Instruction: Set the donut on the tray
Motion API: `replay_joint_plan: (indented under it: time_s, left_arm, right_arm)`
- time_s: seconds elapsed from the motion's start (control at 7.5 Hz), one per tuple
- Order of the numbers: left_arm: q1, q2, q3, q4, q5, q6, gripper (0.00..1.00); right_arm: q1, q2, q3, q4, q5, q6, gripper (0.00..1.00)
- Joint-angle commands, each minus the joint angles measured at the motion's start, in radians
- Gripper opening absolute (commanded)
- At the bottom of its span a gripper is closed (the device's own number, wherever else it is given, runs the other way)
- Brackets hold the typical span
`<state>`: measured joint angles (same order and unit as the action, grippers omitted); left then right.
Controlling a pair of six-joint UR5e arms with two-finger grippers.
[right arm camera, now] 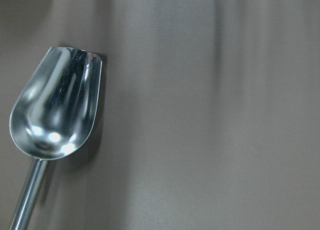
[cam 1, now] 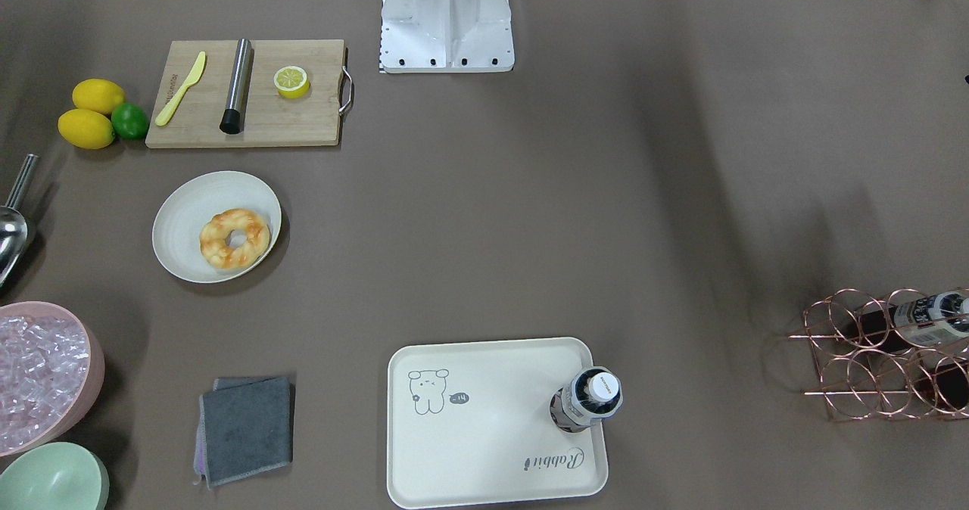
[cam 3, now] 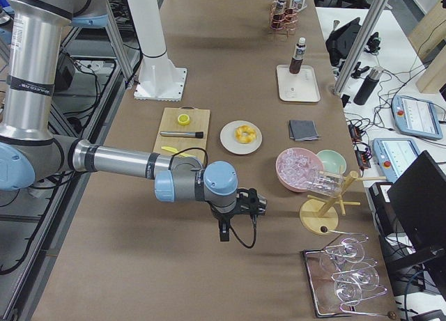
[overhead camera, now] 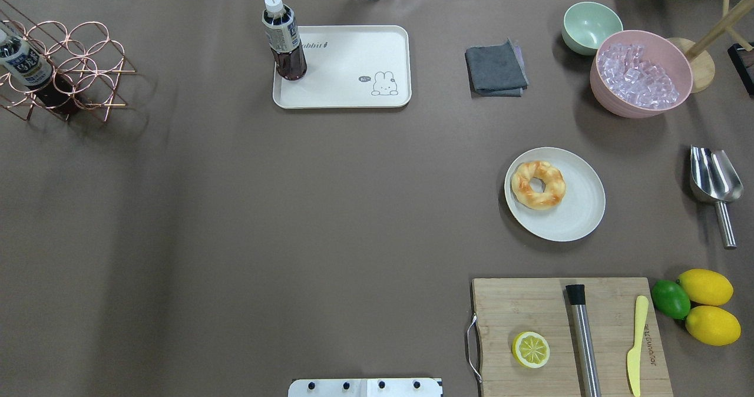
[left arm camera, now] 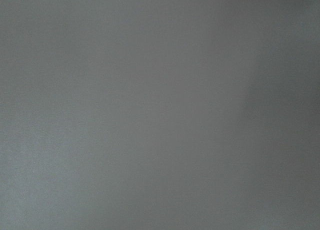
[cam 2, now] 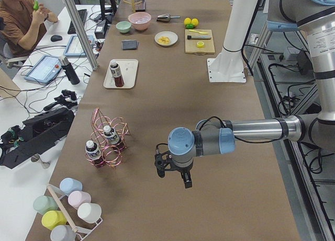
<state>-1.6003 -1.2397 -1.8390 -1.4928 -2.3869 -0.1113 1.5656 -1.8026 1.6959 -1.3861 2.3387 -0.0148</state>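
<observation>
Nearest the robot, the left two-finger gripper (cam 2: 162, 165) and right two-finger gripper (cam 3: 254, 203) hover; fingers apart or together, I cannot tell. Farther out, the golden-orange twisted ring donut (overhead camera: 538, 185) lies on a round cream plate (overhead camera: 580, 211). It is probably soft and light: pinch one side of the ring gently. Farthest, the cream-white rimmed tray (overhead camera: 347, 67) bears a dark bottle (overhead camera: 285, 46).

The left arm (cam 2: 256, 129) and right arm (cam 3: 118, 161) share one look: smooth silver tubes, grey joint housings and round light-blue caps. The left gripper (cam 2: 173, 174) and right gripper (cam 3: 238, 220) are black, each with what seems a thin black cable looping by. The white pedestal (cam 1: 447, 18) carries dark screws along its foot.
</observation>
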Motion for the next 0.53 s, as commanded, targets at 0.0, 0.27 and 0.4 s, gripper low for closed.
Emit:
replay_joint_plan:
  time_s: [0.0, 0.27, 0.4]
  left_arm:
    - [-0.001, -0.003, -0.003, -0.004, 0.006, 0.001, 0.98]
    - [-0.001, -0.003, -0.003, 0.002, 0.003, -0.001, 0.98]
    - [-0.001, -0.004, -0.002, 0.002, 0.003, -0.001, 0.98]
  right_arm:
    - [0.001, 0.006, -0.005, -0.011, -0.004, 0.01, 1.0]
    - [-0.001, 0.009, -0.042, -0.011, -0.006, 0.013, 1.0]
    - [0.004, -0.001, -0.038, 0.001, 0.004, 0.01, 1.0]
